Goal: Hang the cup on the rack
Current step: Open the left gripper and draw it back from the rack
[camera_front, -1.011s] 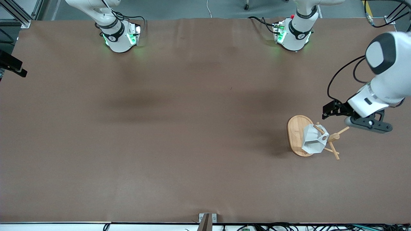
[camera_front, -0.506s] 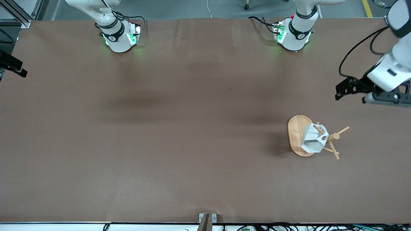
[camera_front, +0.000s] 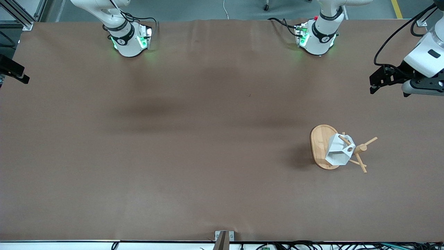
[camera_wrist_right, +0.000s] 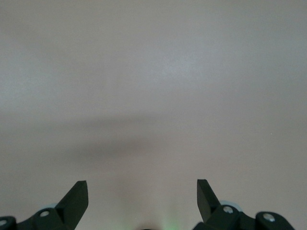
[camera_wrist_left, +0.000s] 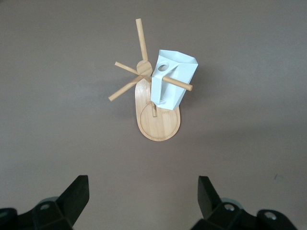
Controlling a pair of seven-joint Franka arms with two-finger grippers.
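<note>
The white faceted cup point(camera_front: 338, 152) hangs on a peg of the bamboo rack point(camera_front: 319, 142), with the peg through the hole in its handle tab. The left wrist view shows the cup point(camera_wrist_left: 172, 81) on the rack point(camera_wrist_left: 158, 125) too. My left gripper point(camera_front: 374, 81) is open and empty, up in the air over the table edge at the left arm's end, well apart from the rack; its open fingers show in its wrist view point(camera_wrist_left: 143, 191). My right gripper point(camera_wrist_right: 142, 191) is open and empty over bare table, partly in the front view at its left edge.
The brown table cloth point(camera_front: 194, 146) spreads all around the rack. The arm bases point(camera_front: 317, 38) stand along the table edge farthest from the front camera. A small bracket point(camera_front: 223, 238) sits at the nearest table edge.
My left gripper has drawn away from the rack, rising toward the table edge at the left arm's end. The cup stays hanging on the peg.
</note>
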